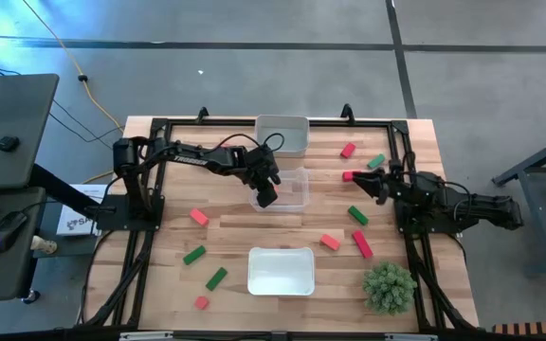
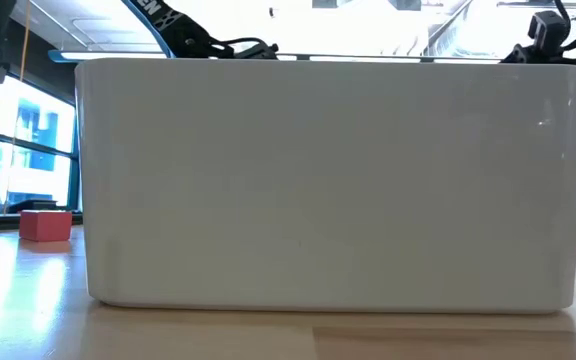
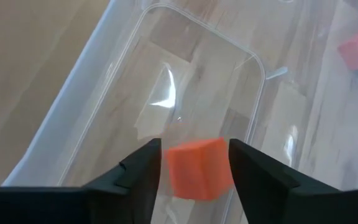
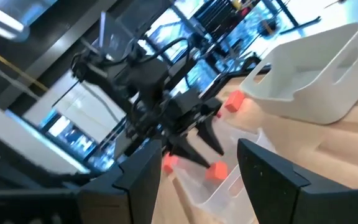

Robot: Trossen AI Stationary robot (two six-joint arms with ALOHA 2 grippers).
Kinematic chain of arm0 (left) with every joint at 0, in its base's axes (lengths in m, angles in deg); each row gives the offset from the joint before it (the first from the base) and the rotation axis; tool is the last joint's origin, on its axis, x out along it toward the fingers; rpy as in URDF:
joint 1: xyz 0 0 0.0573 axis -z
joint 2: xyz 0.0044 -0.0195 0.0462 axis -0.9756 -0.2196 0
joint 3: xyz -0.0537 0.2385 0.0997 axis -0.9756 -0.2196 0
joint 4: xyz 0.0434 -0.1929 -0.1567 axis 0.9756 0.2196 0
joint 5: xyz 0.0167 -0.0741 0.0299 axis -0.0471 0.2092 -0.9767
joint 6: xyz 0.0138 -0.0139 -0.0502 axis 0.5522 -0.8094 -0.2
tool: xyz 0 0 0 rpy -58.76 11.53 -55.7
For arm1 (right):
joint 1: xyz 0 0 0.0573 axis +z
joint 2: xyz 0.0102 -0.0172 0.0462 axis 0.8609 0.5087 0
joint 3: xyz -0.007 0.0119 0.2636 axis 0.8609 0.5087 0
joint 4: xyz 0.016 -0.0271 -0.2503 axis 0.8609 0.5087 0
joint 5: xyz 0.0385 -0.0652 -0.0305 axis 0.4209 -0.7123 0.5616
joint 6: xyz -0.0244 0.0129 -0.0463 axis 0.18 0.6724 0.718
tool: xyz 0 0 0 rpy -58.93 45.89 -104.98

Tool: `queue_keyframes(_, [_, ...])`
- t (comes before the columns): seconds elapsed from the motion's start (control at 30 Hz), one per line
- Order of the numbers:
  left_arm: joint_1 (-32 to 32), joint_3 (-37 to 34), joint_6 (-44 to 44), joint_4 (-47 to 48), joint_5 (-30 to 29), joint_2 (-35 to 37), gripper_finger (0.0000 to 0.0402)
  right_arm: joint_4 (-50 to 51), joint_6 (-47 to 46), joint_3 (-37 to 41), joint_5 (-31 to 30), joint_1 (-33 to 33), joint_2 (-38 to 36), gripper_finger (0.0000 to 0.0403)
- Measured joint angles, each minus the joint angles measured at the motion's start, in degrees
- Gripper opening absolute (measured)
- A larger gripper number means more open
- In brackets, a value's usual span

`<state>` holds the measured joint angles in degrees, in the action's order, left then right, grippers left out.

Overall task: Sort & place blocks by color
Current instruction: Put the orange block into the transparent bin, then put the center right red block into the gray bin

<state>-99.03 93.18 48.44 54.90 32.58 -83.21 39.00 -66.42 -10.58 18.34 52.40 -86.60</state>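
An orange-red block (image 3: 197,168) sat clamped between the two dark fingers of the left hand (image 1: 266,192), which hung over the near-left corner of the clear tray (image 1: 299,176) at the middle of the table (image 1: 226,142). In the left wrist view the block was held above the tray's bare floor, just inside one of its rounded corners, with the fingers pressed on two opposite faces; whether it touched the floor could not be told.

The right hand (image 1: 371,185) waited at the right side of the table with its fingers spread apart and nothing between them, close beside a crimson-pink block (image 1: 348,176).

Other blocks lay scattered: green ones (image 1: 194,254) and a pink one (image 1: 198,217) on the left half, more pink, orange and green ones (image 1: 357,215) on the right half. A white bin (image 1: 282,134) stood at the far edge, touching or nearly touching the clear tray, and another white bin (image 1: 280,271) stood nearer the front edge, with open wood between it and the tray. A bushy green plant (image 1: 388,287) stood at the front right corner.
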Motion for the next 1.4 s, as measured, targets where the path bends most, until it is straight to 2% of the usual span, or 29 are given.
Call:
queue_keyframes(0.23, [-0.8, 0.0, 0.0, -0.1, 0.1, 1.6, 0.0185, -6.7, 0.5, 0.0, -4.1, 0.0, 0.0, 0.0200])
queue_keyframes(0.47, [-2.3, 0.0, 0.2, -0.5, 0.1, 5.6, 0.0186, -12.9, 6.7, 0.0, -8.4, 0.0, 0.0, 0.0200])
queue_keyframes(0.73, [-3.4, 0.0, 4.6, -2.9, 0.1, 11.5, 0.0186, -11.3, 12.9, -5.0, -11.5, -0.1, 2.7, 0.0200])
queue_keyframes(1.03, [-5.5, 0.0, 9.1, -3.4, -0.1, 15.9, 0.0186, 1.9, 23.2, -17.2, -15.5, -0.1, 13.7, 0.0200])
queue_keyframes(1.23, [-7.3, 0.0, 9.1, -3.3, -0.1, 16.3, 0.0186, 19.6, 22.7, -27.7, -15.5, -0.1, 22.9, 0.0200])
queue_keyframes(1.4, [-7.7, 0.0, 9.1, -2.7, -0.1, 16.3, 0.0186, 27.4, 22.0, -35.7, -17.9, -0.1, 31.3, 0.0204])
